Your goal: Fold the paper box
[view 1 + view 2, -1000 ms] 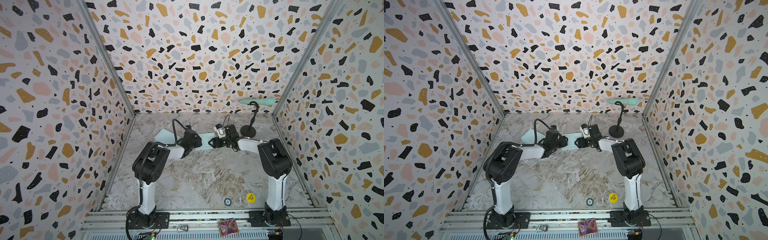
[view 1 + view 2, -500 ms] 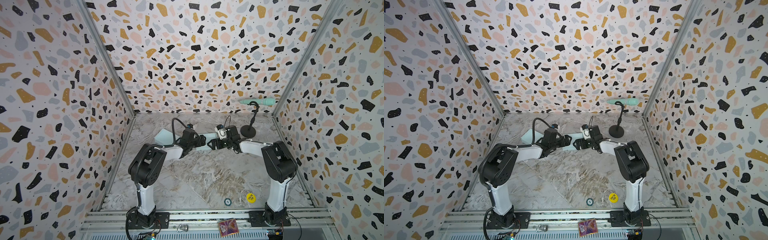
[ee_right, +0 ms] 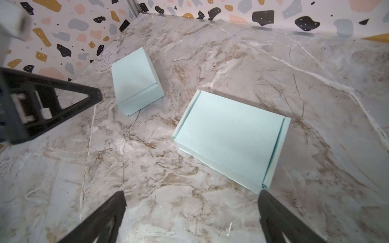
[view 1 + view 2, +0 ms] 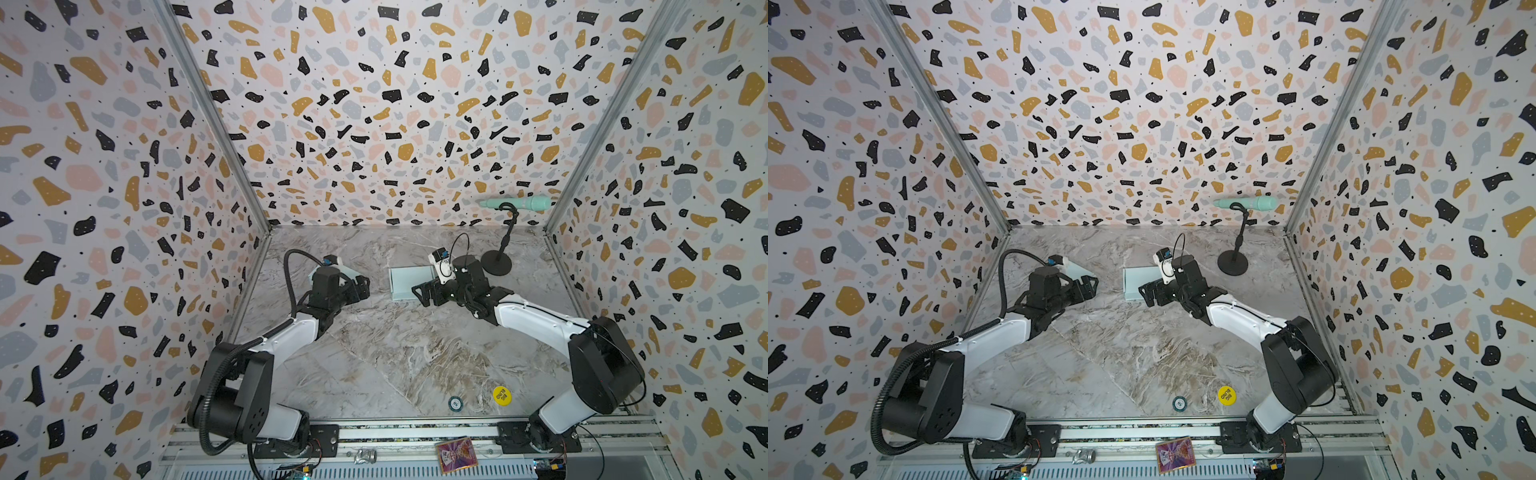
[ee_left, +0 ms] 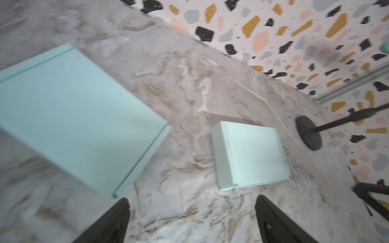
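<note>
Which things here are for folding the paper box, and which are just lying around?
For the job: mint paper box in the middle; second mint box beside it.
Just lying about: microphone on its stand; yellow disc; small chip; card.

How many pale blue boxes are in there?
2. The middle box lies flat mid-scene; the left box sits apart to its left, partly behind the left arm in both top views. I see no others.

Partly hidden
In both top views, left of centre, my left arm (image 4: 1000,328) covers part of the pale-teal paper box (image 4: 1077,270).
</note>
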`<state>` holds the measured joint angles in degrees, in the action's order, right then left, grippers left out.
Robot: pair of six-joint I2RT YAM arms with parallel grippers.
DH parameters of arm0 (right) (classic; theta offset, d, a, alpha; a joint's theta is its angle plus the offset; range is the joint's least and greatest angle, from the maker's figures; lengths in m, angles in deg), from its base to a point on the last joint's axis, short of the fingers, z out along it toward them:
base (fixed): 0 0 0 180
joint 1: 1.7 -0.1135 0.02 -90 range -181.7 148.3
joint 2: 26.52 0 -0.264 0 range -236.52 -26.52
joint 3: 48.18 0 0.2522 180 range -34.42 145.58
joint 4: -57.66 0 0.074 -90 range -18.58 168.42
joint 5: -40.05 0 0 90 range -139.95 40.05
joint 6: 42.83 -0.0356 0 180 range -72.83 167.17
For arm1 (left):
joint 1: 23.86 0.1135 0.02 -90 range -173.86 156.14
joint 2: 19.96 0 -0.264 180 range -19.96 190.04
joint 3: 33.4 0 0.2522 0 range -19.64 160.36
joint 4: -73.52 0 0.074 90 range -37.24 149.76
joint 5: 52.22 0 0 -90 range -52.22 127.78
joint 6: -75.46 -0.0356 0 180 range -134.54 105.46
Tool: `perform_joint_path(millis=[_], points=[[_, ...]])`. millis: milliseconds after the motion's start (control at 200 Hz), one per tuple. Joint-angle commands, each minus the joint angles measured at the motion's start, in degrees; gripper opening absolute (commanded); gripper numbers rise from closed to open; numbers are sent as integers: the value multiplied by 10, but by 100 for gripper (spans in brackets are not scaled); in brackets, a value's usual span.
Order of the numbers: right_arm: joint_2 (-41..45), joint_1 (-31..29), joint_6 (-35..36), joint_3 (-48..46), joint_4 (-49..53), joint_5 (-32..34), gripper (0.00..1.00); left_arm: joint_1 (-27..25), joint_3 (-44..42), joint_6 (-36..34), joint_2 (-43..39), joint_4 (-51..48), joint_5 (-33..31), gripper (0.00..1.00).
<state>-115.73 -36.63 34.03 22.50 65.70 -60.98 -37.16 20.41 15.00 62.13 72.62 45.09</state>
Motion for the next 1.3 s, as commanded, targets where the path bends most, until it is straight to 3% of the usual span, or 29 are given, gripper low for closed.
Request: perform_joint_path(millis=[0, 511, 1026, 1151, 1297], points=[[37, -9, 7, -6, 28, 42, 99, 28, -9, -20, 17, 11, 31, 94], [77, -12, 15, 6, 52, 77, 99, 42, 8, 12, 121, 111, 52, 93], [79, -9, 18, 0, 50, 87, 99, 35, 33, 41, 175, 164, 74, 92], [102, 0, 18, -22, 38, 92, 99, 35, 29, 34, 165, 162, 78, 94], [179, 26, 6, -93, 4, 97, 99, 35, -3, -1, 75, 91, 50, 99]])
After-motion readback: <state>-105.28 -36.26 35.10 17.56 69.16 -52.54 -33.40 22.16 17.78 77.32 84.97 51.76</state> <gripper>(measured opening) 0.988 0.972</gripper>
